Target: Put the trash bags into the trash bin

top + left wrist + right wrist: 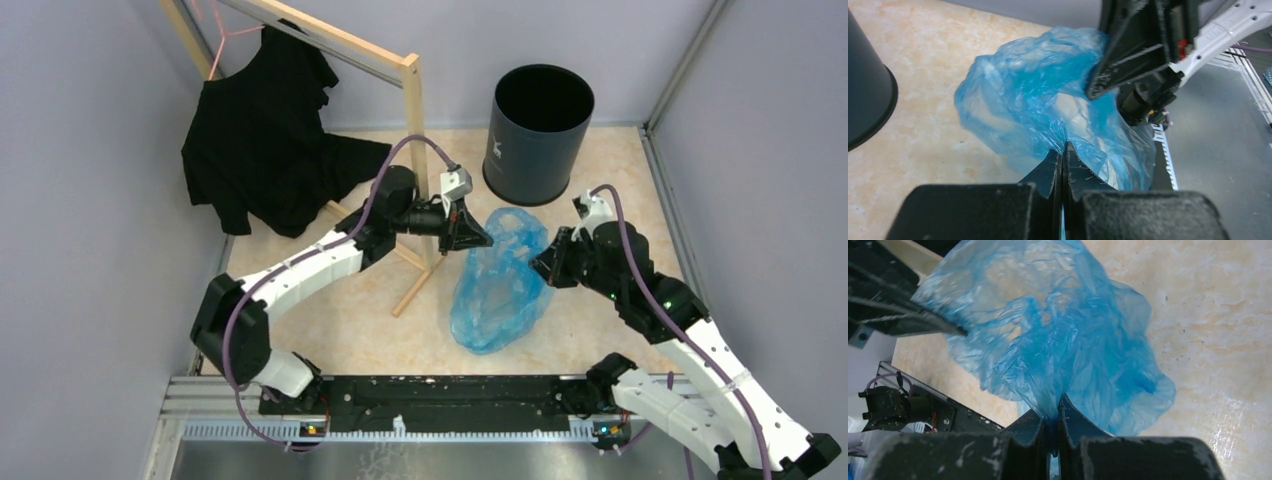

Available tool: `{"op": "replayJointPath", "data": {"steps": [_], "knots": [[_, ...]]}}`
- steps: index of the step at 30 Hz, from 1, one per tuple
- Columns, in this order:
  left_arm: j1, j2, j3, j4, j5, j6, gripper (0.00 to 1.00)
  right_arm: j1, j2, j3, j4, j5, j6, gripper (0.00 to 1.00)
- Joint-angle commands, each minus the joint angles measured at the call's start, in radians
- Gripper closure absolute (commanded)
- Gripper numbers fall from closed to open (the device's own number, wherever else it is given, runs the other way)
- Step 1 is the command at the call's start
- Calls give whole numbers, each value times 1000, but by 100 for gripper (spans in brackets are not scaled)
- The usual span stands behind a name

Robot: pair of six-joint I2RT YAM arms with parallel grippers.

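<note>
The light-blue translucent trash bag (500,280) hangs loosely between both grippers, just in front of the dark trash bin (538,135). My left gripper (482,240) is shut on the bag's left edge; in the left wrist view its fingers (1052,170) pinch the blue film (1023,100) tightly. My right gripper (545,265) is shut on the bag's right edge; the right wrist view shows bunched plastic (1058,340) squeezed between its fingertips (1070,417). The bin (865,100) stands upright with its mouth open, to the left in the left wrist view.
A wooden clothes rack (412,110) stands at the back left, with a black garment (265,140) hanging from it, close behind the left arm. Grey walls enclose the beige floor (340,320). A black rail (440,395) runs along the near edge.
</note>
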Motion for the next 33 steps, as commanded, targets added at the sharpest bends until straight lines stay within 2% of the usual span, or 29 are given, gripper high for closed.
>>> {"op": "replayJointPath", "data": {"steps": [1,3,7,9,13,17,20,24,26,28,30,33], "knots": [[37,103,90,181,31,-35,100,-5,-11,-10,37,49,20,94],[49,176,145,199,31,-60,100,-4,-6,-13,39,76,28,93],[68,319,320,129,55,-109,100,-5,24,-15,44,133,32,92],[70,332,319,119,69,-156,100,-5,50,-13,36,175,29,92],[69,226,170,142,-41,-223,100,-5,105,6,5,254,8,93],[71,76,73,-23,-165,-264,100,-6,121,14,18,261,-35,93],[71,-23,25,-217,-261,-269,100,-5,128,15,58,181,-72,92],[72,-177,-57,-378,-501,-296,100,-4,160,-9,141,-67,-124,94],[72,-240,-114,-365,-509,-299,100,-5,179,-10,150,-152,-129,99],[71,-266,-152,-301,-445,-303,100,-4,183,-13,153,-163,-124,99],[72,-251,-144,-267,-384,-285,100,-5,174,-20,156,-136,-113,99],[72,-183,-80,-252,-378,-226,100,-4,160,-20,152,-109,-99,99]]}}
